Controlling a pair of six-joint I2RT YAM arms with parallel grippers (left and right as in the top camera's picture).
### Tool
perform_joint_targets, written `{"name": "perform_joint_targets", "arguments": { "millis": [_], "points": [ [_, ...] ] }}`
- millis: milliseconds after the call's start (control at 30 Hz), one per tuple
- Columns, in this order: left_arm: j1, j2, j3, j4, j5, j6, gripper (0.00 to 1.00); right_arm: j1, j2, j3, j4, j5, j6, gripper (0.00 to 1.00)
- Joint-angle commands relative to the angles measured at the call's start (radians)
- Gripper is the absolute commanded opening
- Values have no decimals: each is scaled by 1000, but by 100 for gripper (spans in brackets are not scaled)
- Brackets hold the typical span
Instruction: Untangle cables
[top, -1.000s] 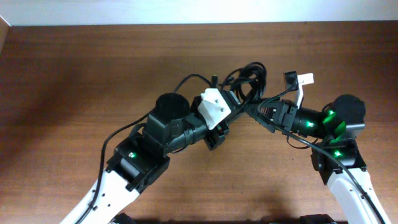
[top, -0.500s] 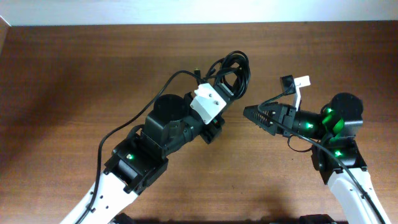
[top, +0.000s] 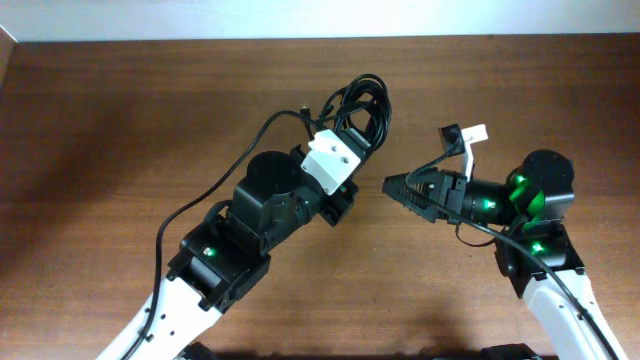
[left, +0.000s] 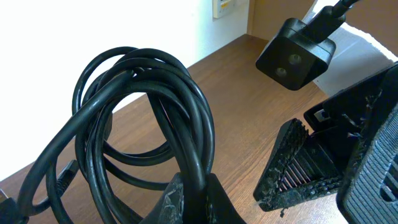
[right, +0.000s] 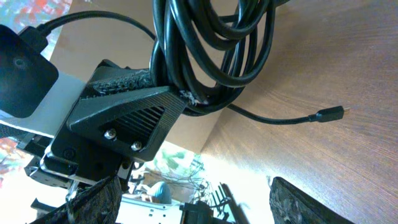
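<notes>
Left pincer (left: 194, 194): clamped on the coiled bundle of thin black rubbery cables (right: 171, 43), seemingly lifted off the brown wooden table (top: 120, 120); hold firm. Bring the wide-open right pincer (top: 398, 186), near the bundle but apart, onto one outer loop only. Draw slowly away from the bundle, minding the dangling plug ends (right: 328, 114).

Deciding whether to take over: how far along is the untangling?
Done: the cables are lifted off the table, clamped as one bundle in the left tool. In hand: the right tool sits open and empty beside the bundle. Left: the loops are wound together, only two plug ends hang free, so separating the cords remains.
</notes>
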Motion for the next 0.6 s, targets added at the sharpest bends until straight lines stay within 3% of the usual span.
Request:
{"name": "perform_joint_targets", "arguments": {
  "millis": [0,100,567],
  "points": [
    [-4,-20,12,3,-52,-4,0,6,3,8,-13,13,-8,75],
    [-3,-20,12,-27,-121,-63,0,6,3,8,-39,13,-8,75],
    [-4,-20,12,-30,-117,-109,0,6,3,8,-45,13,-9,75]
  ]
}}
